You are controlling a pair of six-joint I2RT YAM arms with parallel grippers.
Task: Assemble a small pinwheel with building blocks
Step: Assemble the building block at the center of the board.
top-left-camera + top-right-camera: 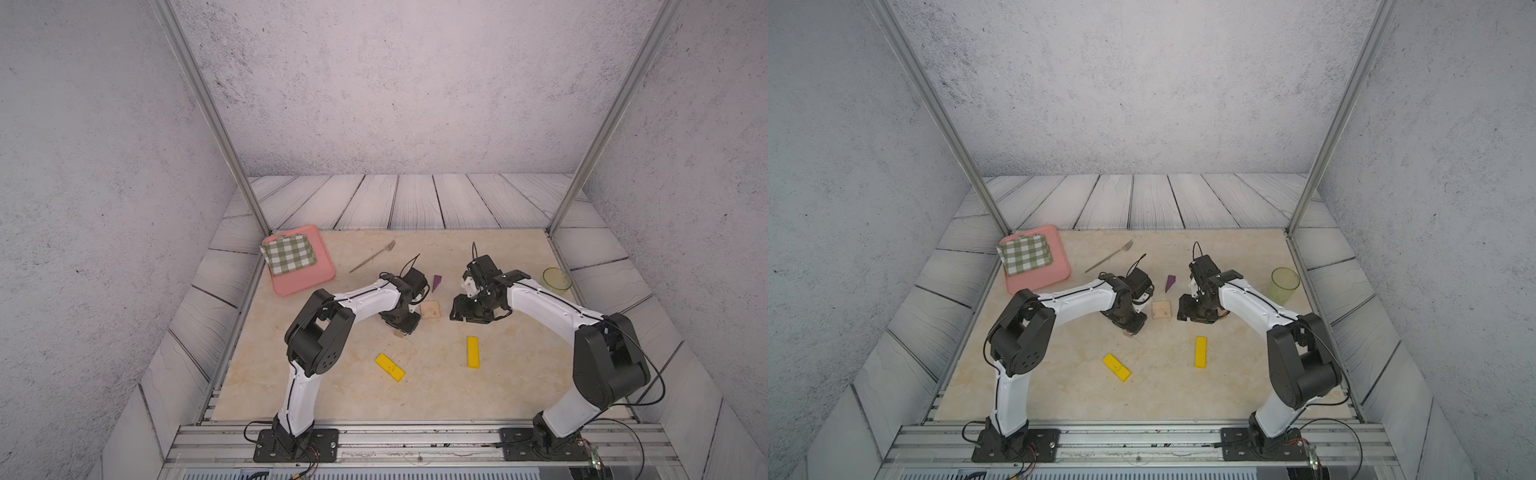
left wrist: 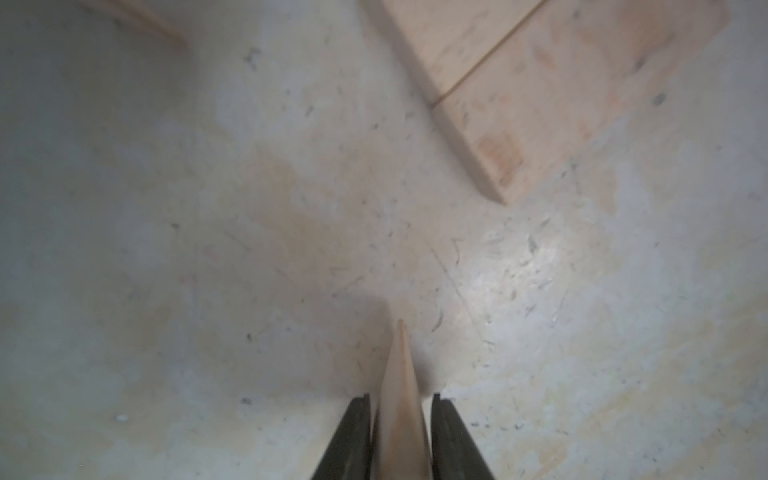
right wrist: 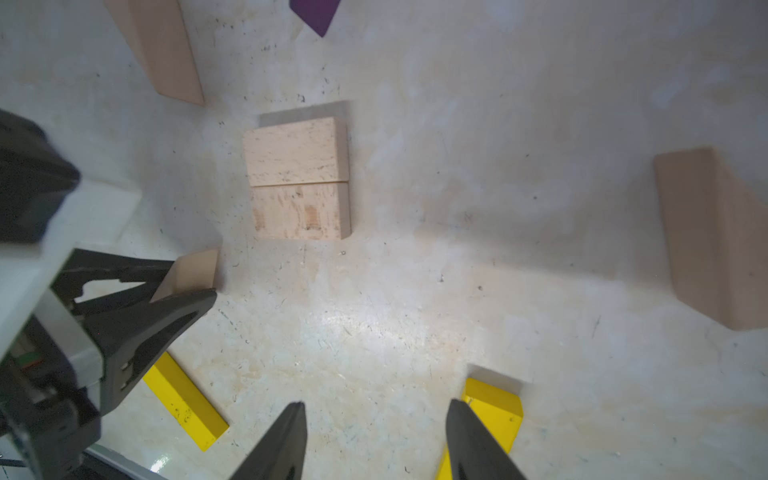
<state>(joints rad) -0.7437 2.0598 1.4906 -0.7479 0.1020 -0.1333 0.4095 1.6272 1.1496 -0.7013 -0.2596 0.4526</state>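
Observation:
Of the pinwheel, only a tan square [image 1: 431, 311] made of two rectangular blocks side by side [image 3: 299, 178] lies mid-table. My left gripper [image 2: 400, 397] is shut on a tan wedge [image 2: 401, 365] just left of and nearer than the square, low over the table. My right gripper [image 3: 376, 405] stands open and empty to the right of the square [image 1: 1162, 310]. A purple wedge [image 1: 436, 282] lies behind the square. Two more tan wedges [image 3: 162, 50] [image 3: 715, 237] lie around it. Two yellow bars [image 1: 390, 367] [image 1: 472, 352] lie nearer the front.
A pink tray [image 1: 307, 278] with a green checked cloth [image 1: 289, 254] sits at the back left. A grey fork [image 1: 372, 256] lies beside it. A green translucent cup [image 1: 557, 280] stands at the right edge, behind my right arm.

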